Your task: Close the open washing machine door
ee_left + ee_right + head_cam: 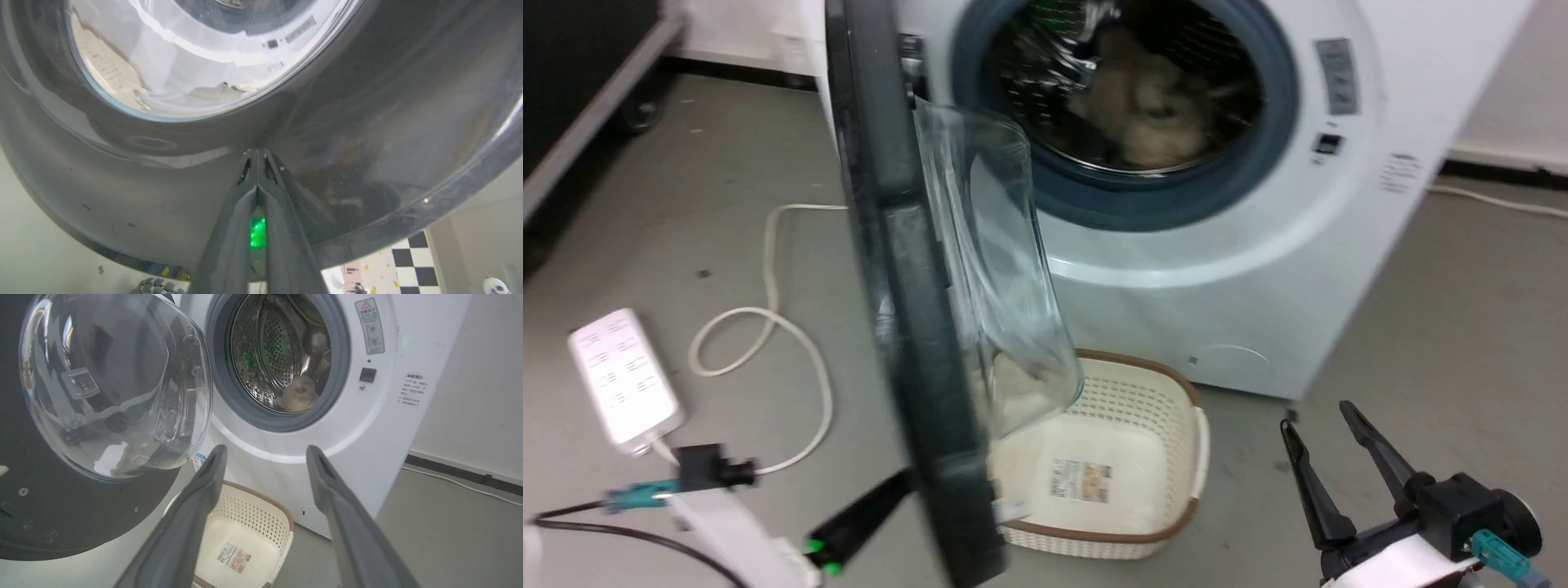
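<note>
The washing machine door [907,327] stands open, swung out from the white machine [1217,286] and seen edge-on, its clear glass bowl [1001,269] bulging toward the drum. My left gripper [905,480] is shut, holding nothing. Its tips touch the door's glossy black outer face [367,102] low down, just under the round window, as the left wrist view shows for the left gripper [257,152]. My right gripper [1315,415] hangs open, apart from the machine at the lower right. The right gripper [265,451] faces the door's inner side [41,510] and the grey-ringed drum opening [282,420].
A cream laundry basket [1176,392] with a brown rim sits on the floor under the door and against the machine's front. Beige cloth [1143,106] lies inside the drum. A white power strip [621,376] and looped cable [768,318] lie on the grey floor at left.
</note>
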You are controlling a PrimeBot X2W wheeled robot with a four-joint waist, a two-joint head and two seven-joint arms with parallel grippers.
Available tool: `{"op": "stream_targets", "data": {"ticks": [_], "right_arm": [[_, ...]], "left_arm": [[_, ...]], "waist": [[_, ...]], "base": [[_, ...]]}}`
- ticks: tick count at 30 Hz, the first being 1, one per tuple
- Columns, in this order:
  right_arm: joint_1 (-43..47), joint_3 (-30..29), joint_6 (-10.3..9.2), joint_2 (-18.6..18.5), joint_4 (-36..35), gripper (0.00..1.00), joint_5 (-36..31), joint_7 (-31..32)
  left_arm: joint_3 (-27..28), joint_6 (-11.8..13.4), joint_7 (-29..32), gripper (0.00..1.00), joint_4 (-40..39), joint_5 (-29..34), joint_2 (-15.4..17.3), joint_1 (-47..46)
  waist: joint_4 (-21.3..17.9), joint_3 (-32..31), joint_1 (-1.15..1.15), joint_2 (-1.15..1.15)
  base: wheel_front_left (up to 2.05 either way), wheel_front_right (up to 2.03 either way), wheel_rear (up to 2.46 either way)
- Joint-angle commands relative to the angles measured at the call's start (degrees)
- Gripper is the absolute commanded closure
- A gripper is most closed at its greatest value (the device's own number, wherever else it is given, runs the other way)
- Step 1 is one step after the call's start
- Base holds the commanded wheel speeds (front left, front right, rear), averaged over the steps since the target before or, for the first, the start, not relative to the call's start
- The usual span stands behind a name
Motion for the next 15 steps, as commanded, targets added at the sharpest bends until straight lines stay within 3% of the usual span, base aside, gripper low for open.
{"op": "stream_targets", "data": {"ticks": [1, 8, 15], "right_arm": [[-0.89, -0.33, 0.05, -0.47, -0.61, 0.0, -0.33, 0.37], [-2.2, -0.84, 0.05, -0.6, -1.88, 0.0, -0.04, 0.71], [-4.1, -0.93, 0.05, 0.15, -0.85, 0.0, 0.85, 0.05]], "left_arm": [[-4.39, -0.66, -3.54, 1.0, 0.25, -1.25, -0.52, 0.07], [-17.38, -1.86, -16.52, 1.0, 5.58, -5.0, -0.56, -5.63], [-22.24, -2.32, -29.72, 1.0, 15.59, -5.87, -0.57, -17.09]], "waist": [[-4.02, 1.71, 0.01, 0.0], [-12.44, 6.25, 0.01, 0.0], [-21.15, 10.38, 0.01, 0.0]], "base": [[0.0, 0.0, 0.0], [0.0, 0.0, 0.0], [0.0, 0.0, 0.0]]}}
